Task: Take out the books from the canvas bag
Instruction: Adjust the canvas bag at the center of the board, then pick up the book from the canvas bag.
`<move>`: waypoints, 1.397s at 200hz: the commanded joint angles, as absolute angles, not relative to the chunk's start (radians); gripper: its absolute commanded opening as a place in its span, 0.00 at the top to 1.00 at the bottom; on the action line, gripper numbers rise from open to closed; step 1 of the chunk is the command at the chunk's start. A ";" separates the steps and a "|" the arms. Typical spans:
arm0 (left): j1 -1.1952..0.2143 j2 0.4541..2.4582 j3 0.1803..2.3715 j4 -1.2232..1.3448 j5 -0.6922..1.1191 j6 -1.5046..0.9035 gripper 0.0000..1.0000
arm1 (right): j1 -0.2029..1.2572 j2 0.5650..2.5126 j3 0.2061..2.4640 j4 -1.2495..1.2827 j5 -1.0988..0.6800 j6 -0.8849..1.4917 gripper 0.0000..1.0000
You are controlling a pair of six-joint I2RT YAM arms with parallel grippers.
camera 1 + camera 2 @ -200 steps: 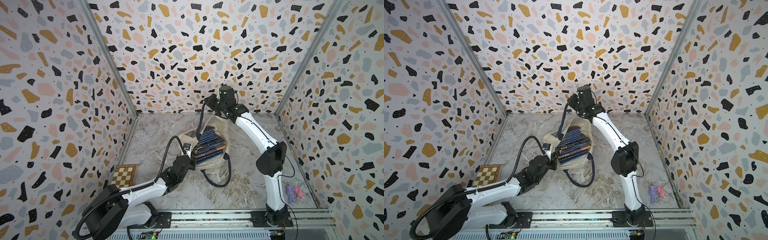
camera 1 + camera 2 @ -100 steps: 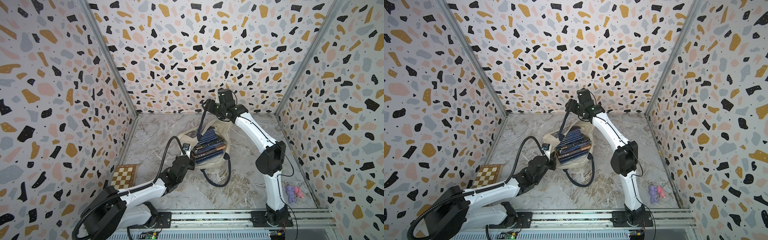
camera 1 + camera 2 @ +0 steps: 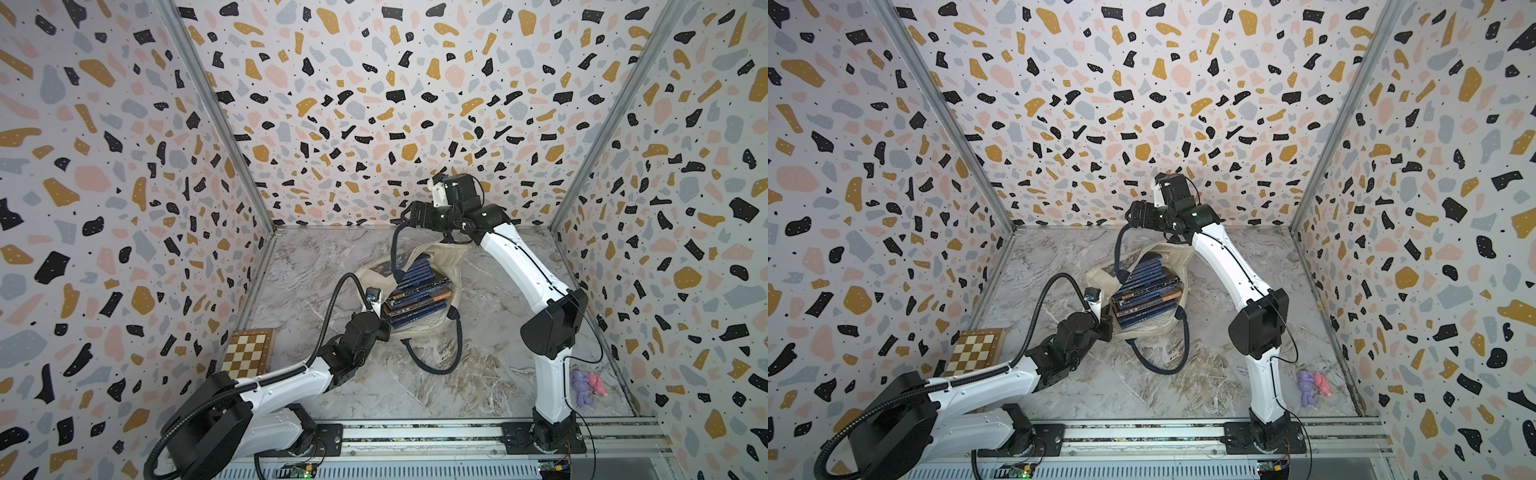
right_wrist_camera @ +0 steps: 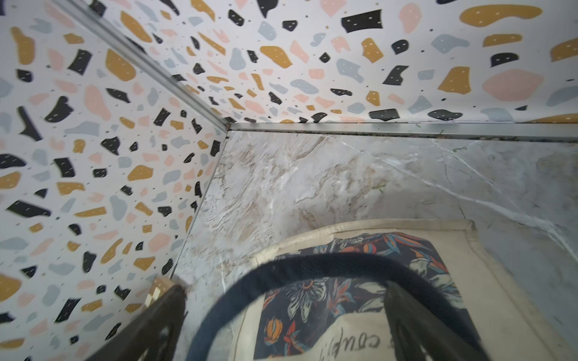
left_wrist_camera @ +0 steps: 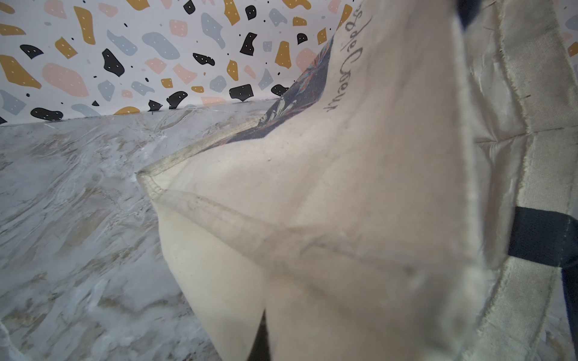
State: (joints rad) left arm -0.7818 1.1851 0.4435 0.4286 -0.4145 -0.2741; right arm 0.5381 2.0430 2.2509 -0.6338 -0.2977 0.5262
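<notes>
The cream canvas bag (image 3: 451, 257) (image 3: 1177, 253) lies slumped mid-floor with its mouth open. A stack of several dark navy books (image 3: 417, 293) (image 3: 1148, 297) shows inside it. My left gripper (image 3: 384, 322) (image 3: 1106, 324) is shut on the bag's near-left canvas edge; in the left wrist view the cloth (image 5: 344, 187) fills much of the frame and hides all but a dark fingertip. My right gripper (image 3: 409, 216) (image 3: 1133, 214) hangs open above the bag's far side. A navy handle (image 3: 395, 245) (image 4: 312, 265) arches loose between its spread fingers (image 4: 162, 315), above the floral panel (image 4: 359, 281).
A brown-and-cream chessboard box (image 3: 249, 351) (image 3: 973, 353) lies by the left wall. A purple and pink toy (image 3: 586, 386) (image 3: 1312, 384) sits at the right front. The bag's other navy handle (image 3: 436, 353) loops over the floor in front. Patterned walls close in three sides.
My right gripper has opened wide and swung left and a little lower; the handle is no longer pinched. The left gripper has stayed shut on the bag.
</notes>
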 commanded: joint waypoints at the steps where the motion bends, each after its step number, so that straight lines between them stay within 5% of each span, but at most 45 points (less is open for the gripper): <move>1: -0.792 1.172 0.465 0.447 -0.432 -0.276 1.00 | 0.550 1.957 2.278 -0.681 -0.453 0.452 0.00; 34: -0.792 1.159 0.465 0.441 -0.436 -0.278 1.00 | 0.585 1.860 2.176 -0.695 -0.450 0.417 0.00; 58: -0.792 1.152 0.460 0.439 -0.434 -0.282 1.00 | 0.674 1.628 1.833 -0.503 -0.267 0.416 0.00; 93: -0.791 1.156 0.442 0.476 -0.449 -0.288 1.00 | 0.687 1.339 1.325 -0.212 -0.276 0.568 0.05; 132: -0.790 1.178 0.412 0.570 -0.426 -0.286 1.00 | 0.771 1.204 1.012 -0.083 -0.183 0.701 0.14; 174: -0.790 1.187 0.376 0.636 -0.415 -0.295 1.00 | 0.788 1.223 0.831 0.099 -0.192 0.861 0.24; 194: -0.791 1.192 0.345 0.699 -0.431 -0.292 1.00 | 0.788 1.265 0.824 0.137 -0.168 0.893 0.37; 279: -0.791 1.207 0.334 0.719 -0.423 -0.304 1.00 | 0.733 1.447 0.785 0.260 -0.162 1.044 0.51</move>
